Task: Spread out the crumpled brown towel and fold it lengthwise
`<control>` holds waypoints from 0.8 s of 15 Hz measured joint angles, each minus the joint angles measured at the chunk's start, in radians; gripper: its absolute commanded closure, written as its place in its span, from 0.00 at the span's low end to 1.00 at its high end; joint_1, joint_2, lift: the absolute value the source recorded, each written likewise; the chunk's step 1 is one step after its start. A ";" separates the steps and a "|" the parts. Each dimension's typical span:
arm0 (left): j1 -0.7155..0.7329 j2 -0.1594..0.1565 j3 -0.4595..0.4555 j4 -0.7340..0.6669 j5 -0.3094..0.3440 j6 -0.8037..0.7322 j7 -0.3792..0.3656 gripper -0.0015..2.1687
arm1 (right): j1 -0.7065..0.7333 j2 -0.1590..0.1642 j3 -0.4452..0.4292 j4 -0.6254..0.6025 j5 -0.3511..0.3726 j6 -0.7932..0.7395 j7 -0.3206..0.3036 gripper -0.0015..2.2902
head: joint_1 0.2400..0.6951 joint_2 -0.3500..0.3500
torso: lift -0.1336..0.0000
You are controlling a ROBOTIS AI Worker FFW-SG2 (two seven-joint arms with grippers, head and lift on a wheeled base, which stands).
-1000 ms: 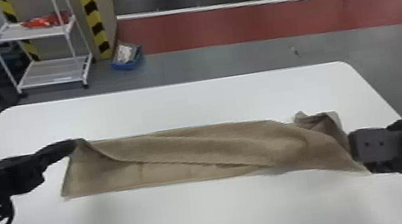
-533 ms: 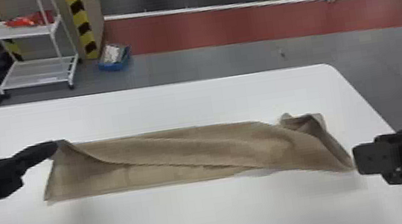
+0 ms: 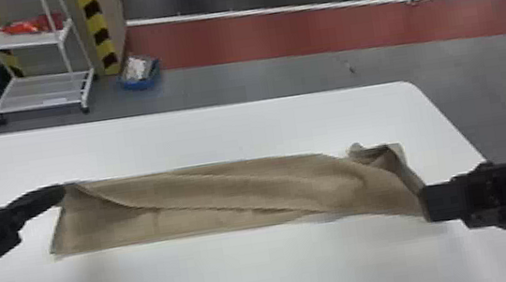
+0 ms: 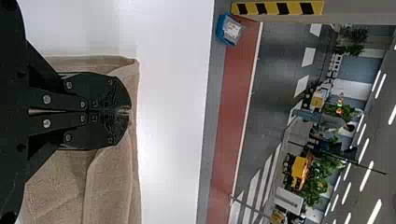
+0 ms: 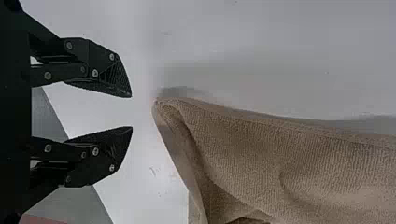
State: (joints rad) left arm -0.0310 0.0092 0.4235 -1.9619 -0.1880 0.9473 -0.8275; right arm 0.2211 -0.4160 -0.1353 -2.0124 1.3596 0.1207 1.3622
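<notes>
I count one brown towel (image 3: 227,203) on one white desk (image 3: 256,275), with two tools at work on it, one at each end; the towel lies as a long band running left to right across the desk, and one long diagonal fold goes from its far left corner toward the near edge at the right.

My left tool (image 3: 62,191) is at that far left corner; in the left wrist view its two black fingers (image 4: 100,91) are pressed together, with the cloth pinched at the tips and creases running out from them; the near left corner lies flat on the desk.

My right tool (image 3: 425,203) is at the towel's right end; in the right wrist view I see its two fingers (image 5: 100,70) part open, nothing between them, and one pointed corner of the cloth just beyond the tips; this end is rumpled, with one bunched, turned-up part on its far side.

Past the desk I have one white rack (image 3: 39,90) with two shelves in sight, red stuff (image 3: 28,27) on the upper one; one blue bin (image 3: 142,82) sits on the floor near it.
</notes>
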 measured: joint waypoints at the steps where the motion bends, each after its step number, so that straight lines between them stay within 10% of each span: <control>1: 0.002 0.000 0.001 -0.002 0.001 0.000 -0.001 0.58 | -0.001 0.000 0.011 0.008 0.009 0.001 0.000 0.33 | 1.00 0.36 | 0.07; 12: 0.014 0.000 0.013 -0.004 0.004 0.000 -0.005 0.58 | -0.082 0.009 0.089 0.123 0.058 0.024 0.000 0.33 | 1.00 0.38 | 0.07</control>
State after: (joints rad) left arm -0.0171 0.0092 0.4369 -1.9661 -0.1838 0.9473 -0.8330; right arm 0.1388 -0.4071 -0.0463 -1.8891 1.4181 0.1444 1.3622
